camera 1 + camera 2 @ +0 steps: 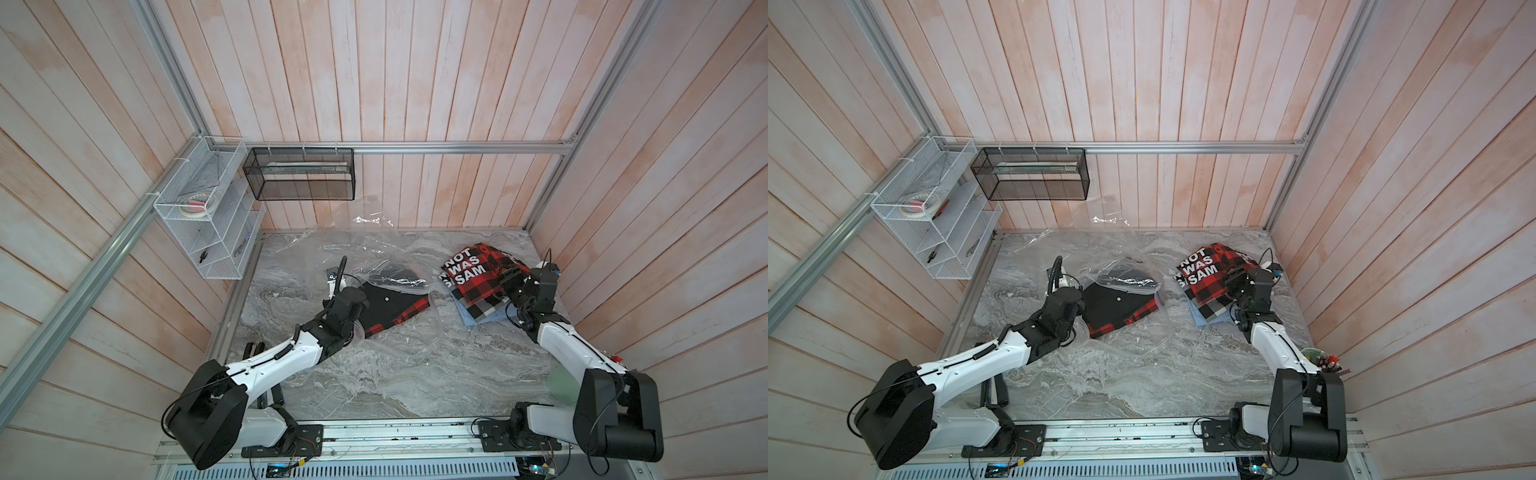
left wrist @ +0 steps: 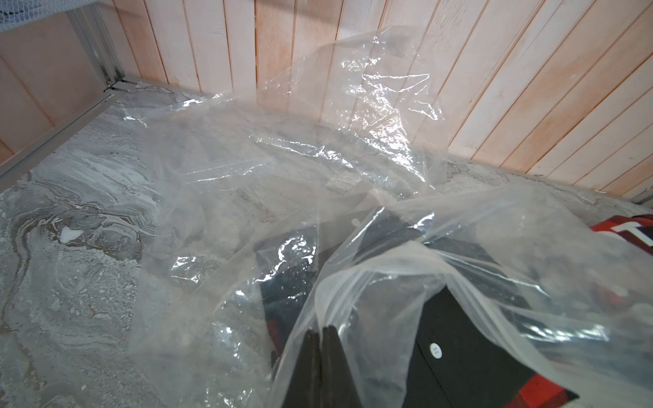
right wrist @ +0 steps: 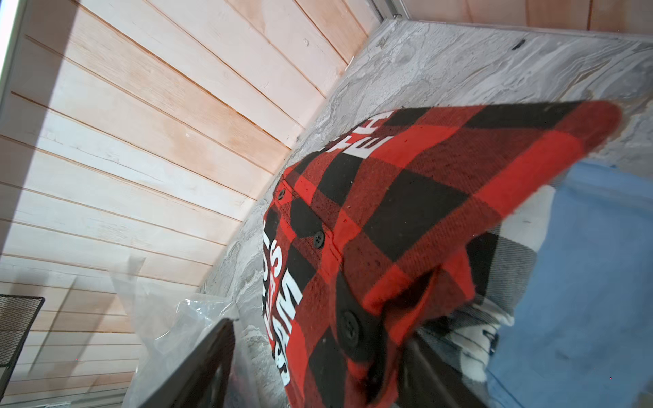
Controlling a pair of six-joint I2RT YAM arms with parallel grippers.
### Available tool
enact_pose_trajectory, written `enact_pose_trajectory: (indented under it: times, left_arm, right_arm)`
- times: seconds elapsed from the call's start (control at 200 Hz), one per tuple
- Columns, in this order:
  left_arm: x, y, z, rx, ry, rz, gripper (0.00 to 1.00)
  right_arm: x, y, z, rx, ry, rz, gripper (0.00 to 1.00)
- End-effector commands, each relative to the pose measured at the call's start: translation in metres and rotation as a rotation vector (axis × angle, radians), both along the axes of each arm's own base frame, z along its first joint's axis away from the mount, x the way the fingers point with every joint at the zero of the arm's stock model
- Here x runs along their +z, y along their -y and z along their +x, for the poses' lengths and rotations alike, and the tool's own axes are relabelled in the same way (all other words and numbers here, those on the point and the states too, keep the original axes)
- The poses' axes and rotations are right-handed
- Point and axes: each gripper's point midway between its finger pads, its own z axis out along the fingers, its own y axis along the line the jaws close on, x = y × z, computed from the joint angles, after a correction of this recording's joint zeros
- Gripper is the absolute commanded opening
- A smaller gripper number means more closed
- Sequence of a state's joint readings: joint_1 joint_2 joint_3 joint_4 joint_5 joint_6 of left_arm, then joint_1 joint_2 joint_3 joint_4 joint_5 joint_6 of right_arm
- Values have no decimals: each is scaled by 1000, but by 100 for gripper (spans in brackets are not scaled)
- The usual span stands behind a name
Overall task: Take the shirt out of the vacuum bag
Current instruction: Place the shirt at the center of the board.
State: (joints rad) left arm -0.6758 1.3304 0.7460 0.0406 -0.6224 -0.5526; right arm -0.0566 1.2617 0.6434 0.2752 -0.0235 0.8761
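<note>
Shirt (image 1: pixel 395 307), both top views: black, inside bag (image 1: pixel 307 257) mid-table (image 1: pixel 374 395), leftward from right tool (image 1: pixel 509 279); left tool (image 1: pixel 353 322) nearer.
Grip, left wrist: left tool (image 2: pixel 321 333) clamped together on bag mouth.
Pile (image 3: pixel 583 282), right wrist: right tool (image 3: pixel 319 333) apart, red shirt (image 3: pixel 424 197) fold between, far right corner.

Pale plank walls (image 1: pixel 415 83), grey marbled tabletop (image 1: pixel 374 374) (aluminium-edged), white wire rack (image 1: pixel 208 216), black mesh basket (image 1: pixel 299 187) on the rear rail.
</note>
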Motion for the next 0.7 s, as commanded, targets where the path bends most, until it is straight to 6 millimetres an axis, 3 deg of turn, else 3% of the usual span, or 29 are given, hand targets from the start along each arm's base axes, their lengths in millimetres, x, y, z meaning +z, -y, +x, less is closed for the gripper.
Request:
enact_pose_trajectory:
  times: [0.0,0.33,0.455,0.57,0.695]
  left_arm:
    - [10,12,4,-18,8,-36,0]
    - [23,19,2,-33,12,-37,0]
    - [30,20,2,-36,17,-37,0]
    - [35,25,2,-55,26,-58,0]
    - [37,35,2,-73,25,-63,0]
  right_arm:
    - [-21,2,-19,-5,-80,-36,72]
    - [-46,-11,-53,41,-132,11,75]
    - [-37,-18,-63,72,-102,38,76]
    - [-6,-55,-70,170,-6,19,76]
    - [7,-119,-81,311,3,-12,76]
